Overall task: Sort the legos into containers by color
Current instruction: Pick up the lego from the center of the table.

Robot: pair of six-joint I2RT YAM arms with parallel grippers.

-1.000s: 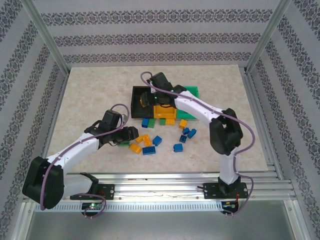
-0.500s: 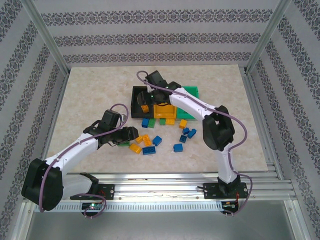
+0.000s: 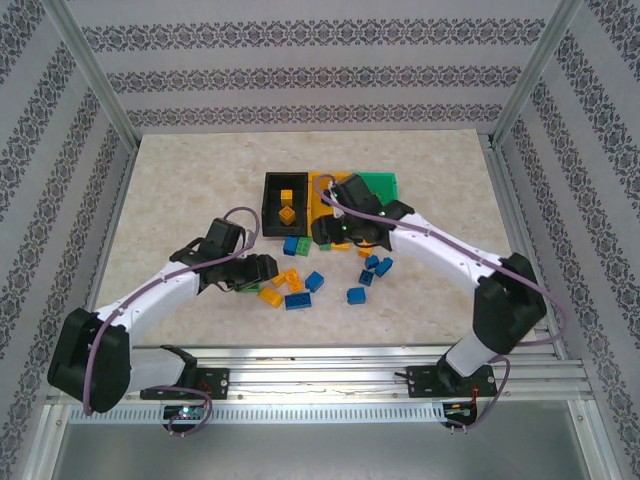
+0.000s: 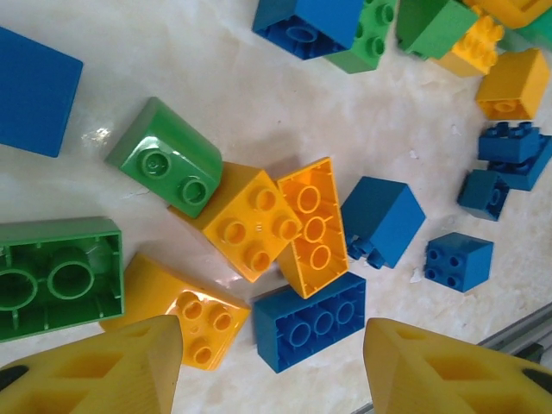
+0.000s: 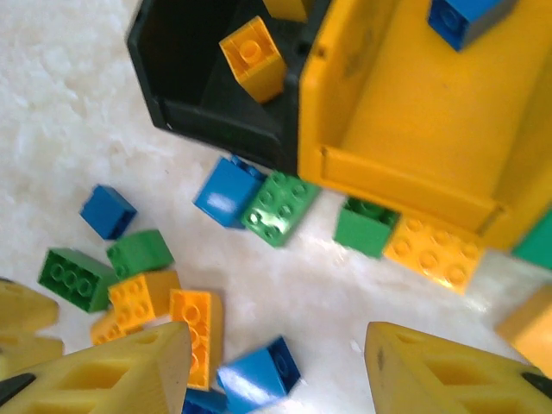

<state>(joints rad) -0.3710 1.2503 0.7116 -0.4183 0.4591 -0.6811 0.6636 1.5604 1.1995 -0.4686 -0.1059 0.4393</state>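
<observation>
Three bins, long axes near-to-far: black bin (image 3: 267, 205) leftmost, holding two yellow-orange bricks (image 3: 287, 214); orange bin (image 3: 318, 190); green bin (image 3: 380, 183). My left claw (image 4: 272, 336) and right claw (image 5: 276, 341): spread apart, empty.

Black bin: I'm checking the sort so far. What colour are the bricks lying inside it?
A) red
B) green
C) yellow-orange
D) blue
C: from the top external view, two yellow-orange bricks lie on the floor of the black bin.
</observation>
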